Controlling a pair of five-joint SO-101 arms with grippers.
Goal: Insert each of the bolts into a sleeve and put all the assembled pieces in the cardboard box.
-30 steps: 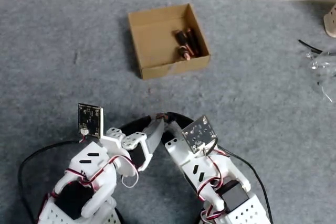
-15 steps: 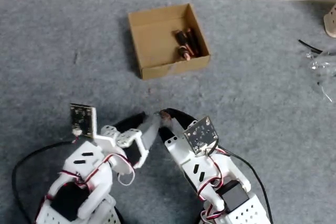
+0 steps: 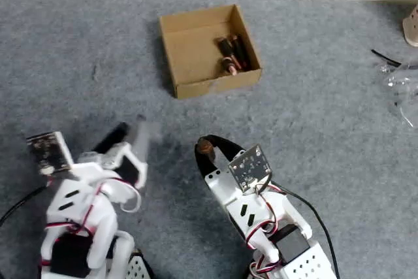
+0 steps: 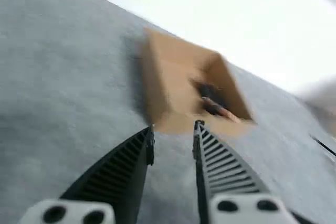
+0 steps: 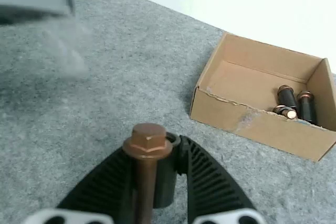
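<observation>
My right gripper (image 3: 206, 153) is shut on a copper hex-head bolt (image 5: 148, 141) that stands beside a black sleeve (image 5: 166, 184), held well above the grey carpet. In the high view the bolt head (image 3: 205, 144) shows at the fingertips. My left gripper (image 4: 173, 137) is open with nothing between its fingers. It hangs to the left of the right gripper (image 3: 128, 134) and faces the cardboard box (image 4: 157, 85). The open box (image 3: 212, 85) stands farther back on the carpet. Several assembled bolt-and-sleeve pieces (image 3: 232, 53) lie in its right-hand part (image 5: 294, 106).
Clear plastic scraps and a black wire (image 3: 395, 76) lie at the far right, beside a beige object (image 3: 411, 25) at the edge. Bare grey carpet stretches between the grippers and the box. A white wall runs along the back.
My left arm has pulled off the piece and swung left, away from the right gripper, and now stands open. The right gripper has kept still with the bolt and sleeve.
</observation>
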